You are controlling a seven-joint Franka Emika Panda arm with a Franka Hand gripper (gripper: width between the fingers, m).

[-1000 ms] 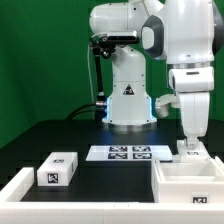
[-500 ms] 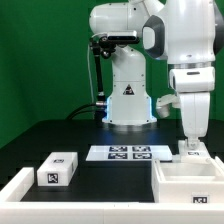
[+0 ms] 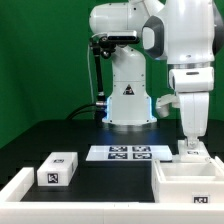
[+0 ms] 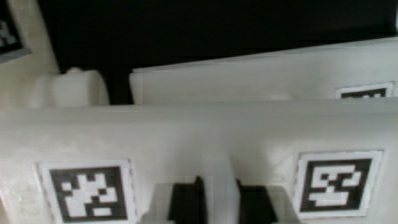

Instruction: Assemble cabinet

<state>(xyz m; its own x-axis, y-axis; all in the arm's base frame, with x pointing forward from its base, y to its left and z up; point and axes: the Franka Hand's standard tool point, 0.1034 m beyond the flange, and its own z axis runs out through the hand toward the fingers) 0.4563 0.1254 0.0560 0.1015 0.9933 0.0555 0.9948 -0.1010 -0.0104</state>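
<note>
The cabinet [image 3: 190, 186], a large open white box, stands at the front of the exterior view's right. Just behind it my gripper [image 3: 190, 143] points straight down onto a white tagged part [image 3: 193, 154]. In the wrist view my gripper [image 4: 217, 203] has its dark fingers [image 4: 178, 203] close on either side of a raised white rib of that tagged part [image 4: 107, 135], which bears two tags. A second white tagged surface [image 4: 267, 75] lies beyond it. A small white tagged block [image 3: 57, 169] lies at the front of the exterior view's left.
The marker board [image 3: 127, 153] lies flat mid-table in front of the robot's base [image 3: 125, 100]. A white raised edge [image 3: 14, 186] runs along the exterior view's front left corner. A green backdrop stands behind.
</note>
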